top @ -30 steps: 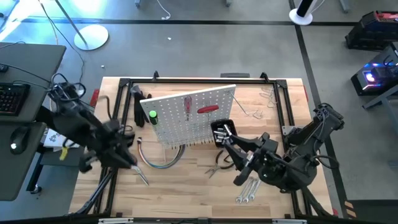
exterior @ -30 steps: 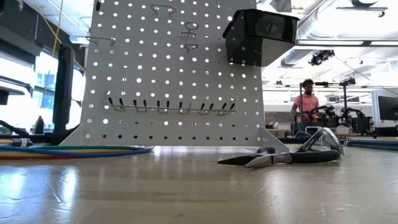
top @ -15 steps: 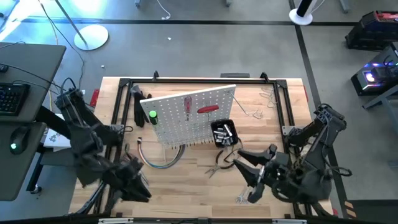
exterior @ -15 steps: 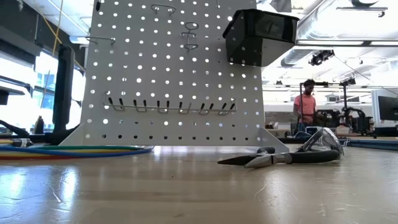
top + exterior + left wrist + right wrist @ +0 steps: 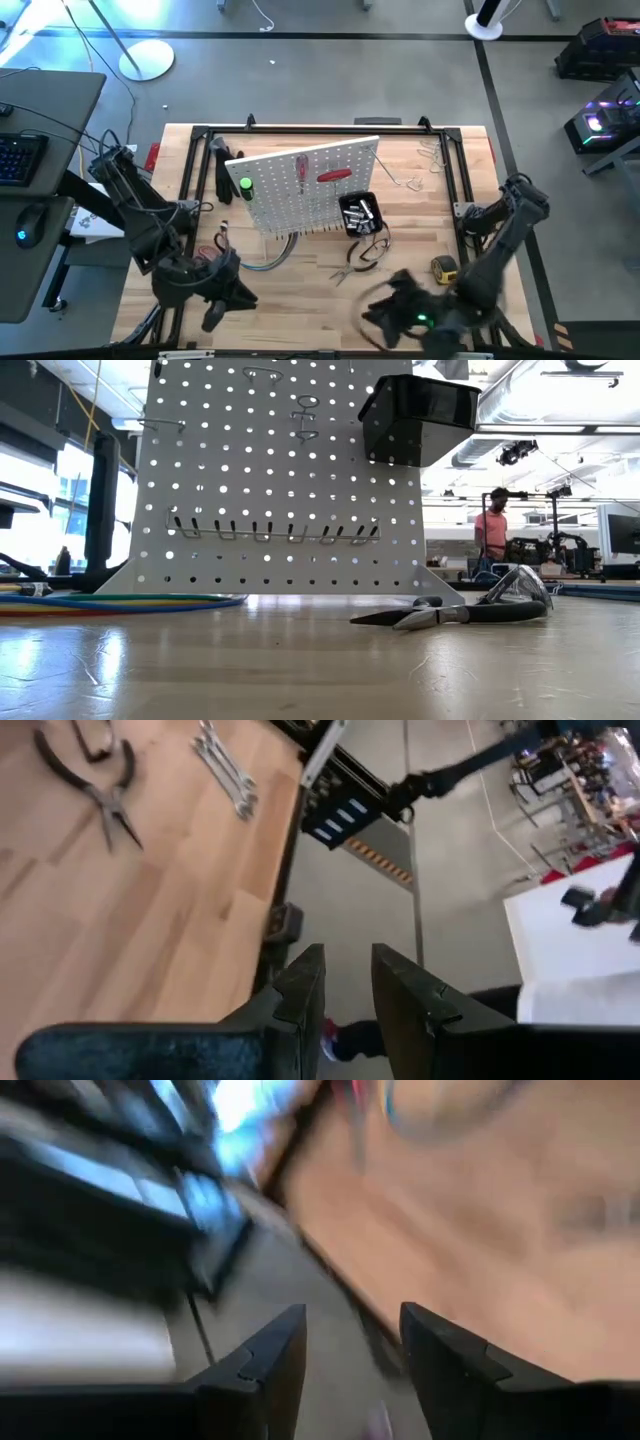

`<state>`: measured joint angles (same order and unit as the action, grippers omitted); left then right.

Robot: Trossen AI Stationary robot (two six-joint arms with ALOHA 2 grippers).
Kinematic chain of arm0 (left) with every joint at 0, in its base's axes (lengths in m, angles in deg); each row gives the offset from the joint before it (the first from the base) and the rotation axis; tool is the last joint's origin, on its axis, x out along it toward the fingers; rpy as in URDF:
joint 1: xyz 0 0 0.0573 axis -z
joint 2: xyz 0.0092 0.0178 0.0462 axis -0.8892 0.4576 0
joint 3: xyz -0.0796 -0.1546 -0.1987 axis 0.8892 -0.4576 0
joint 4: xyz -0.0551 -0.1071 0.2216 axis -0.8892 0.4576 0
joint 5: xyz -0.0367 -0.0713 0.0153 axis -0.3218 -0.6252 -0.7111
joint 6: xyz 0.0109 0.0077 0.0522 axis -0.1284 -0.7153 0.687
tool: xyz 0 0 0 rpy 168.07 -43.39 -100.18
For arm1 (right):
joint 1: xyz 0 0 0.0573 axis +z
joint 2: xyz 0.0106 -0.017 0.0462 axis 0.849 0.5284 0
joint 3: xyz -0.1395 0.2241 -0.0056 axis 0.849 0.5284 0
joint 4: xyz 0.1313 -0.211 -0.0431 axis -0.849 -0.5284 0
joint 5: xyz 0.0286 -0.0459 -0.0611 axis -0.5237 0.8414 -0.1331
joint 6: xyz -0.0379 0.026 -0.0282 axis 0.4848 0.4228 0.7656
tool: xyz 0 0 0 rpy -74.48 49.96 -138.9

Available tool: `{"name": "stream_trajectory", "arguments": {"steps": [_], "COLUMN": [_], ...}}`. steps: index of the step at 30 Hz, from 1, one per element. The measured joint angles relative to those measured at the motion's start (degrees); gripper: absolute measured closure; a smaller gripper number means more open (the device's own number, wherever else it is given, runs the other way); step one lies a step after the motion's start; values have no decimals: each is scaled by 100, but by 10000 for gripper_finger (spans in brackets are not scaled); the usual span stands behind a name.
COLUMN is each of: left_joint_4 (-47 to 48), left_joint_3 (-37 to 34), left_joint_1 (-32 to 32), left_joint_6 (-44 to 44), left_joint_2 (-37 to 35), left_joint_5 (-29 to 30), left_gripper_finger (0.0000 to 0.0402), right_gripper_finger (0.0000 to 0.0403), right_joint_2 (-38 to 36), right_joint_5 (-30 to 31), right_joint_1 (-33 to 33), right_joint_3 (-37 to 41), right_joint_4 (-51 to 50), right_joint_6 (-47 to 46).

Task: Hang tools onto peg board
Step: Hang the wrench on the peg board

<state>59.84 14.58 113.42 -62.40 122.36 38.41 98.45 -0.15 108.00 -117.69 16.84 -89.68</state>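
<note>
left claw [image 5: 347, 982]: narrow gap, empty | right claw [image 5: 350, 1345]: wide, empty | pliers [image 5: 355, 262] on table [image 5: 300, 285]

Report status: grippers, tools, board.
Both grippers open, empty, at near edge. Pliers, tape measure on table. Board unobstructed.

- High view: even overhead light; blue-white glare on the floor [image 5: 40, 40] at upper left; right arm [image 5: 420, 315] motion-blurred at lower centre.
- Low view: backlit peg board [image 5: 280, 480]; tabletop [image 5: 300, 670] foreground soft.
- Right wrist view: heavy motion smear throughout.
</note>
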Motion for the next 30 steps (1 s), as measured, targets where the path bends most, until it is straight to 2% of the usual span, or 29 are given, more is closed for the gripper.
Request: {"name": "stream_trajectory", "arguments": {"steps": [3,4,6,9,16,18,20,25,27,30], "left_joint_4": [10,15,39,115,156,164,154,63,43,38], "left_joint_3": [2,1,2,2,2,2,2,2,2,2], "left_joint_1": [-113,-141,-185,-190,-197,-248,-310,-534,-587,-621], "left_joint_6": [98,105,105,46,149,188,209,250,168,-31], "left_joint_2": [-5,-5,-8,-12,-12,-23,-33,-43,-50,-53], "left_joint_5": [11,8,-24,-190,-306,-321,-375,-610,-759,-883], "left_gripper_finger": [326,326,326,326,326,326,326,326,326,326], "right_gripper_finger": [247,247,247,247,247,248,251,257,257,258], "right_joint_2": [297,420,636,921,1543,1429,1078,164,-195,-182], "right_joint_5": [-2247,-2824,-3489,-3974,-4628,-4372,-3860,-4031,-4055,-4085], "right_joint_1": [-475,-585,-666,-483,168,267,308,149,64,14], "right_joint_3": [-11,6,18,-2,99,408,866,2492,3007,3566], "right_joint_4": [-557,-887,-1474,-2193,-2779,-2647,-2291,-1421,-371,237], "right_joint_6": [24,18,-155,-759,-2514,-3350,-3932,-4181,-4140,-4135]}}
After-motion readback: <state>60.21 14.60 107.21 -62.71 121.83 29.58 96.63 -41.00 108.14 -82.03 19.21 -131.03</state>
